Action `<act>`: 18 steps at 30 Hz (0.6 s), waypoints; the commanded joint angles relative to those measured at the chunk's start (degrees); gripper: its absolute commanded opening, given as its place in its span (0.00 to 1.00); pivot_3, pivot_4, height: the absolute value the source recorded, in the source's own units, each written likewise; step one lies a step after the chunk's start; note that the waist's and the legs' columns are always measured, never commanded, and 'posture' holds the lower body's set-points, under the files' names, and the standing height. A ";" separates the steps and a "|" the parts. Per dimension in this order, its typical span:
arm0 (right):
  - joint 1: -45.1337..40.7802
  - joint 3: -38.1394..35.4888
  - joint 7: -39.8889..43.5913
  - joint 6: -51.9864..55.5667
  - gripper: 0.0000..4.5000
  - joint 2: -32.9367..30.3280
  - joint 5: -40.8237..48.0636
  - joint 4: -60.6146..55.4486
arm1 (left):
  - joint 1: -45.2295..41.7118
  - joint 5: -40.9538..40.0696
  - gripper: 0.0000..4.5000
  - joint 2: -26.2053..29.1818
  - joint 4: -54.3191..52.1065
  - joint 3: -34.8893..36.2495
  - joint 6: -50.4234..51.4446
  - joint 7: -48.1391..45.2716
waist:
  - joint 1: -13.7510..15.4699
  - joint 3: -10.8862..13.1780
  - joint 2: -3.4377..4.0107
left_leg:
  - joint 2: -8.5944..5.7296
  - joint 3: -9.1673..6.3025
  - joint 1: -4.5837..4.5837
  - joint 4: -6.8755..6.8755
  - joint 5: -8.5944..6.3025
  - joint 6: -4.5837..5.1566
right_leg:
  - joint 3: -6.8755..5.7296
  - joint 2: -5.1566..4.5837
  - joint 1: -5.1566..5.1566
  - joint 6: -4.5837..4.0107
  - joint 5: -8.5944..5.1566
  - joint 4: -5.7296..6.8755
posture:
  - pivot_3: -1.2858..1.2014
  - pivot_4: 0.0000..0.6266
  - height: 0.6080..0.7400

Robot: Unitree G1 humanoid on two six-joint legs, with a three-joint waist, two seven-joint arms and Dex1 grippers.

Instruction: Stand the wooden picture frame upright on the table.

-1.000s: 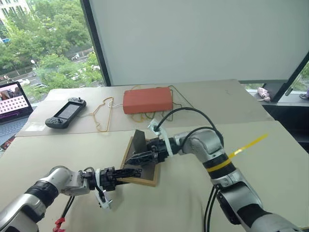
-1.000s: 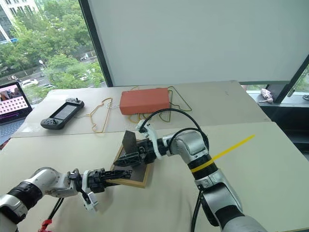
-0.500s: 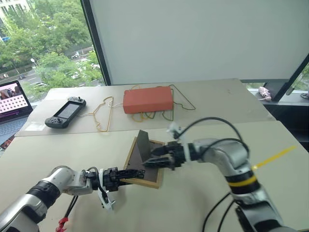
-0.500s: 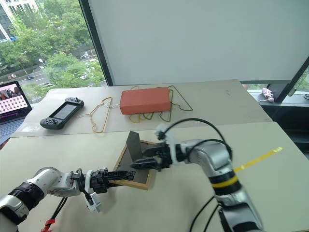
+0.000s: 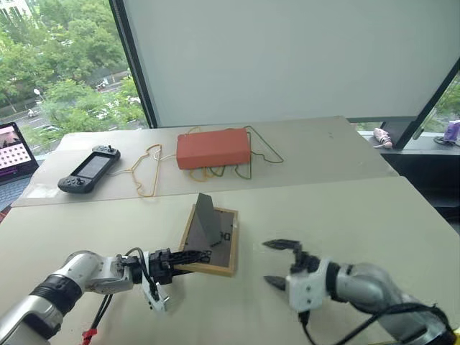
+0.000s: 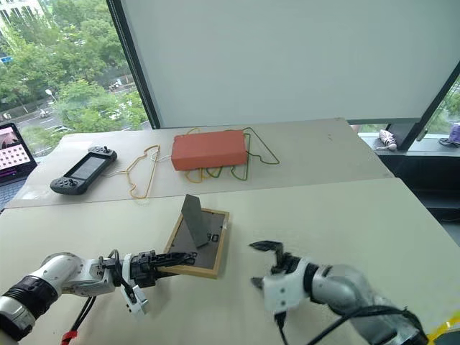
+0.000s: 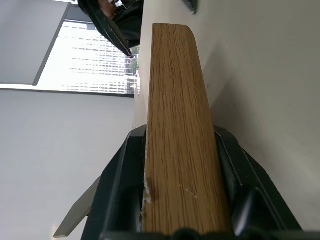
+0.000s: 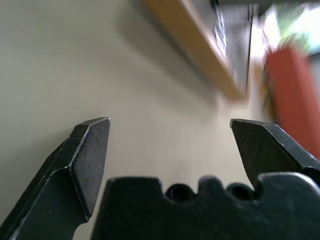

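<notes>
While the wooden picture frame (image 5: 213,241) lies flat with its dark back facing up, its little stand sticks up from the middle like a tiny tent. It rests on the near part of the table (image 5: 345,215), a bit to the robot's left. The left gripper (image 5: 188,259) reaches in from the left and pinches the near edge of the frame, one black finger on each side of the light wood. The right gripper (image 5: 277,264) sits near the frame on its right, not touching it. Its two black fingers are spread wide apart with nothing between them. Farther back on the table are an orange-red box (image 5: 213,148), some wire hangers (image 5: 149,169) and a black game controller (image 5: 88,169).
</notes>
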 commanded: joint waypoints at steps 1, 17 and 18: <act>-5.79 3.20 -5.33 -4.72 1.00 5.16 -9.14 3.05 | 0.41 -2.93 0.26 0.39 -2.06 2.47 -1.32 -1.26 | -0.18 0.07 -0.14 | 0.00 0.01 -0.02 0.00 0.03 -0.05 | 0.00 0.02 -0.02 -0.06 0.04 -0.02 | 0.52 0.24 1.00; -12.10 5.16 -8.90 -8.97 0.77 10.66 -13.84 10.15 | 0.57 -10.60 0.26 -3.30 -4.78 7.21 -3.46 -10.56 | -0.06 0.12 -0.22 | 0.00 0.05 -0.34 -0.07 0.03 -0.08 | -0.09 0.02 -0.03 -0.54 0.37 -0.48 | 0.52 0.24 1.00; -11.89 4.87 -8.93 -8.94 0.71 10.54 -13.72 9.95 | 0.63 -10.75 0.26 -3.48 -4.62 7.37 -3.54 -10.91 | -0.14 0.12 -0.22 | 0.00 0.05 -0.33 -0.07 0.02 -0.07 | -0.09 0.02 -0.03 -0.54 0.37 -0.46 | 0.52 0.24 1.00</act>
